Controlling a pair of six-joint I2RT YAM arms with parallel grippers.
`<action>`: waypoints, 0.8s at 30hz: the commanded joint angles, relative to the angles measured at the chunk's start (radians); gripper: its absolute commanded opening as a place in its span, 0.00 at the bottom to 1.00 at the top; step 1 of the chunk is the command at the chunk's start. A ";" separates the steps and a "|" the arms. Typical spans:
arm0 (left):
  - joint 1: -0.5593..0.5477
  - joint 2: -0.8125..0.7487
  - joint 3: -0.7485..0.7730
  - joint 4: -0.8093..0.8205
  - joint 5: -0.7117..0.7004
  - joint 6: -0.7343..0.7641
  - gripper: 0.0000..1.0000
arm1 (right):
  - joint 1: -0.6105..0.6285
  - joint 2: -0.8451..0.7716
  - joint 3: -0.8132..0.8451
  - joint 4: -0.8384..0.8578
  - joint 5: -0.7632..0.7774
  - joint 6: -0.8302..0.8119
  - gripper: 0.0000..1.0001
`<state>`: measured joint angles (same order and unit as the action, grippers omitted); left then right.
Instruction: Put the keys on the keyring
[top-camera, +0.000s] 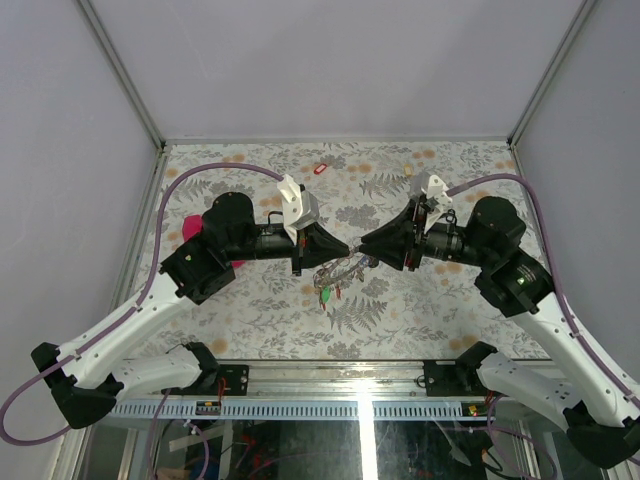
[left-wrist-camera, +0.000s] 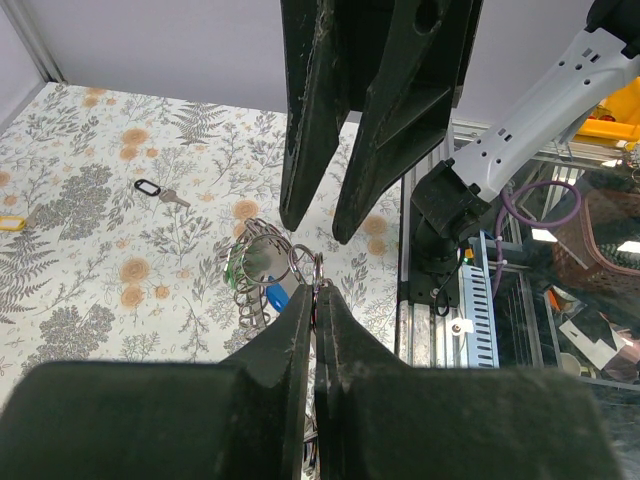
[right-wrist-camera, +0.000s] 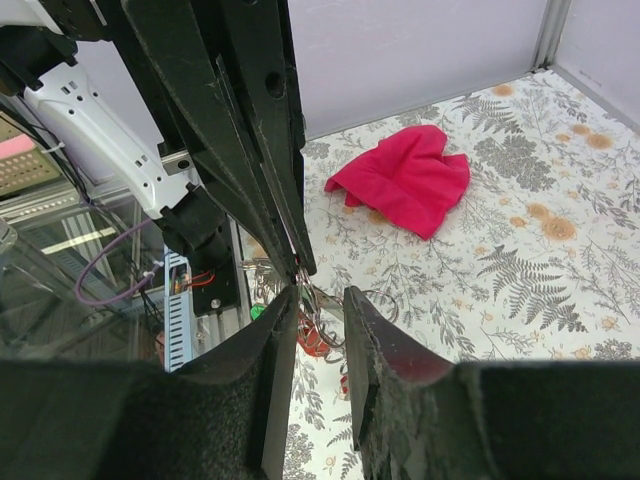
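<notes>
The keyring (top-camera: 338, 270), a bundle of thin grey wire loops with keys (left-wrist-camera: 262, 272) on green, blue and red tags, hangs above the middle of the table. My left gripper (left-wrist-camera: 316, 290) is shut on a wire loop at the top of the bundle. My right gripper (right-wrist-camera: 320, 300) meets it tip to tip (top-camera: 357, 248). Its jaws stand partly apart, with ring wire and a silver key blade (right-wrist-camera: 325, 296) in the gap. No firm pinch shows there. Loose keys lie on the table: a black-tagged one (left-wrist-camera: 152, 188), a red-tagged one (top-camera: 320, 169) and a yellow-tagged one (left-wrist-camera: 10, 224).
A magenta cloth (right-wrist-camera: 405, 180) lies crumpled on the left, partly under my left arm (top-camera: 192, 226). Grey walls stand on three sides. The metal rail (top-camera: 360, 405) with the arm bases runs along the near edge.
</notes>
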<state>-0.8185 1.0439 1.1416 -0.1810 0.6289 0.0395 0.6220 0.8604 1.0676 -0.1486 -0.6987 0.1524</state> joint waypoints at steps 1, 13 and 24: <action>0.001 -0.023 0.032 0.066 0.014 0.017 0.00 | 0.011 0.015 0.005 0.039 -0.036 -0.024 0.31; 0.001 -0.024 0.032 0.063 0.013 0.020 0.00 | 0.035 0.040 0.003 0.035 -0.046 -0.032 0.29; 0.000 -0.029 0.034 0.061 0.016 0.018 0.00 | 0.049 0.055 -0.003 0.035 -0.039 -0.039 0.22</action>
<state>-0.8185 1.0439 1.1416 -0.1844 0.6292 0.0418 0.6586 0.9066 1.0645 -0.1482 -0.7261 0.1276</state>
